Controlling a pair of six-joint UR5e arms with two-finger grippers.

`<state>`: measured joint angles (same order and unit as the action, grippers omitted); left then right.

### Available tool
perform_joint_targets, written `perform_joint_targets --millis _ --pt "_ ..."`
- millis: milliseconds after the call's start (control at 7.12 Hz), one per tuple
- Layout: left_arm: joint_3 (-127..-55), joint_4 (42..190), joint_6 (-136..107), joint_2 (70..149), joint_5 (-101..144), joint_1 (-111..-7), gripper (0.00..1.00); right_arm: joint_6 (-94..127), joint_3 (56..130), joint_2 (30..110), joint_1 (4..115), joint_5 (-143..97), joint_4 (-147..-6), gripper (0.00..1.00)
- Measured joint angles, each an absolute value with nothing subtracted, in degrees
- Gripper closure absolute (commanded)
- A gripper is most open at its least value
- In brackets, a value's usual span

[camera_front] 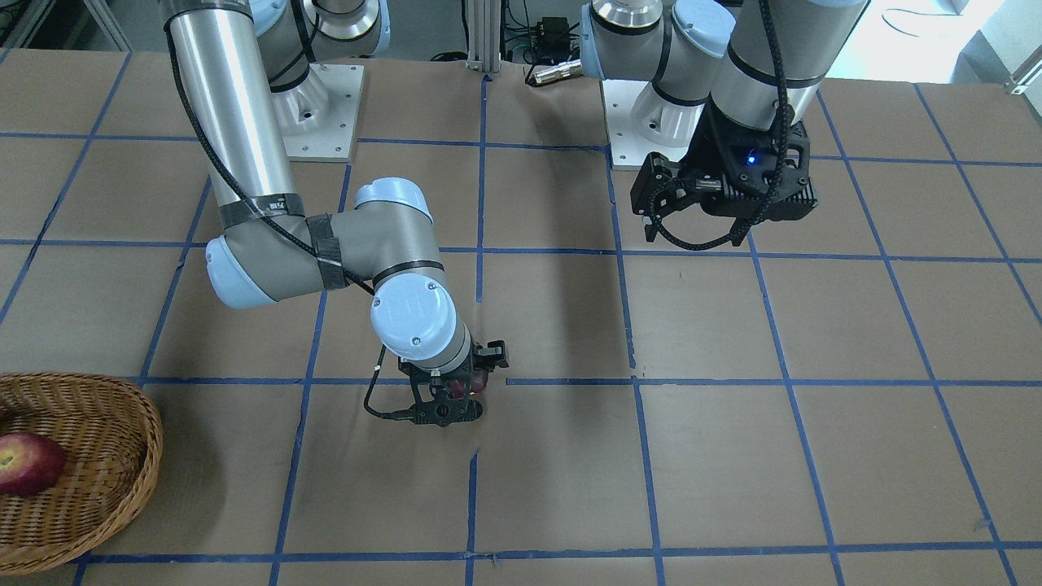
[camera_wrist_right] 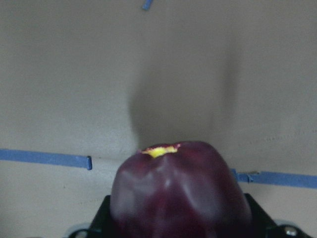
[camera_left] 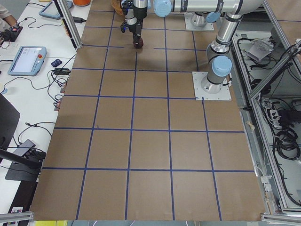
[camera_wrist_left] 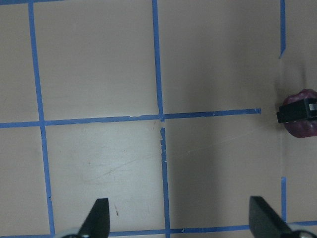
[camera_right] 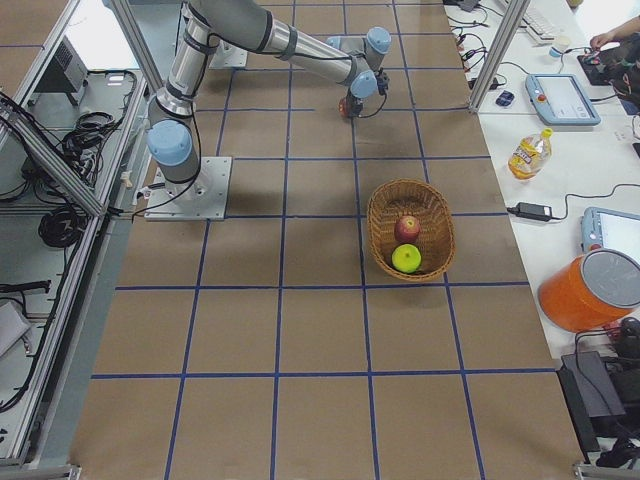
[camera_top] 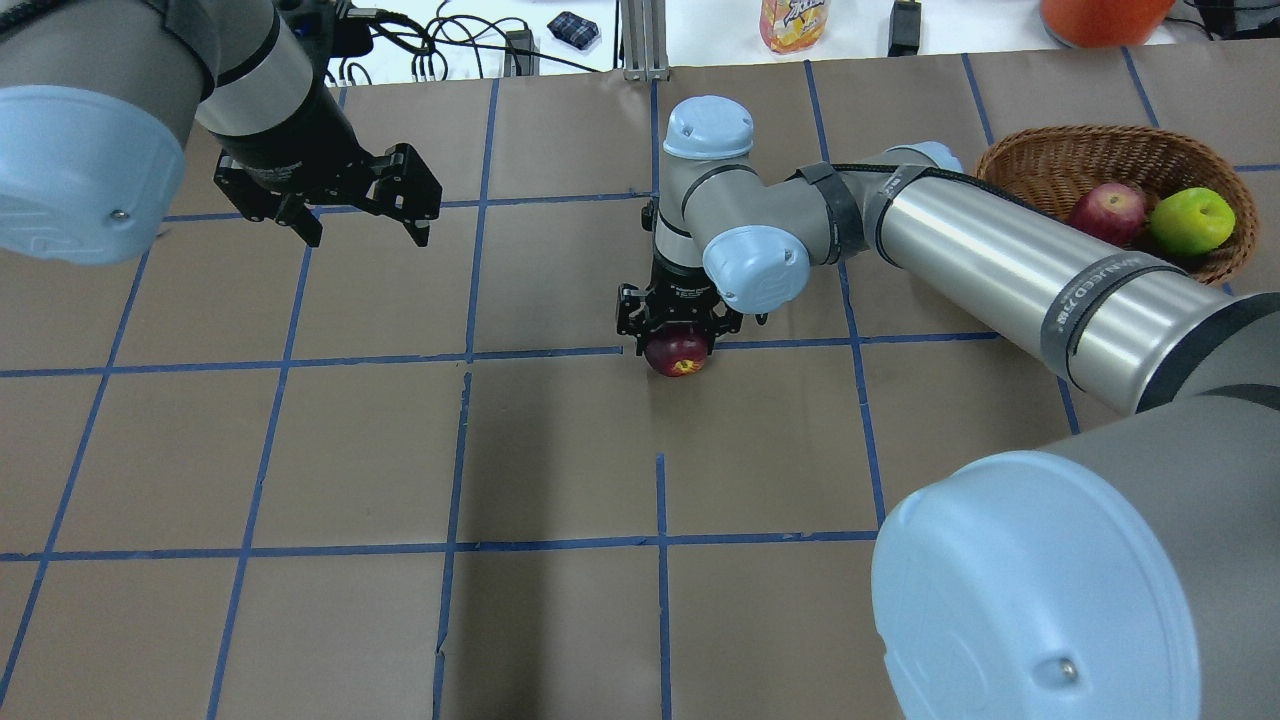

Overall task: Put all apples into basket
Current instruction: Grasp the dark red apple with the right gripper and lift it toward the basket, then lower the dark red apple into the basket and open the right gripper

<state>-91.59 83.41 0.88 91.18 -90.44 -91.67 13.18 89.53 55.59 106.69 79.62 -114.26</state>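
Note:
My right gripper (camera_top: pixel 678 325) is closing around the dark maroon apple (camera_top: pixel 677 353) near the table's middle, close to the surface; I cannot tell if the apple touches it. The apple fills the bottom of the right wrist view (camera_wrist_right: pixel 181 193) between the fingers. The wicker basket (camera_top: pixel 1045 160) stands at the far right and holds the red apple (camera_top: pixel 1108 212) and the lime green apple (camera_top: pixel 1190 220). My left gripper (camera_top: pixel 350 215) is open and empty, above the table's left side. Its fingertips (camera_wrist_left: pixel 99 213) show spread wide in the left wrist view, with the maroon apple (camera_wrist_left: pixel 303 130) at that view's right edge.
The table is brown board with a blue tape grid. Beyond its far edge are a drink bottle (camera_top: pixel 795 20), an orange container (camera_top: pixel 1100 15) and cables. The right arm's long metal link (camera_top: pixel 1000 260) stretches across in front of the basket.

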Motion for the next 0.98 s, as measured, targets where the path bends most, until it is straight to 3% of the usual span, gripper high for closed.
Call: perform_joint_targets --millis 421,983 --pt "-91.63 83.41 0.88 91.14 -90.44 -91.67 0.0 13.28 87.91 56.86 105.4 81.14 -114.97 1.0" --pt "-91.67 83.42 0.88 91.14 -90.44 -91.63 0.0 10.04 75.94 61.81 87.35 86.39 -102.35 1.0"
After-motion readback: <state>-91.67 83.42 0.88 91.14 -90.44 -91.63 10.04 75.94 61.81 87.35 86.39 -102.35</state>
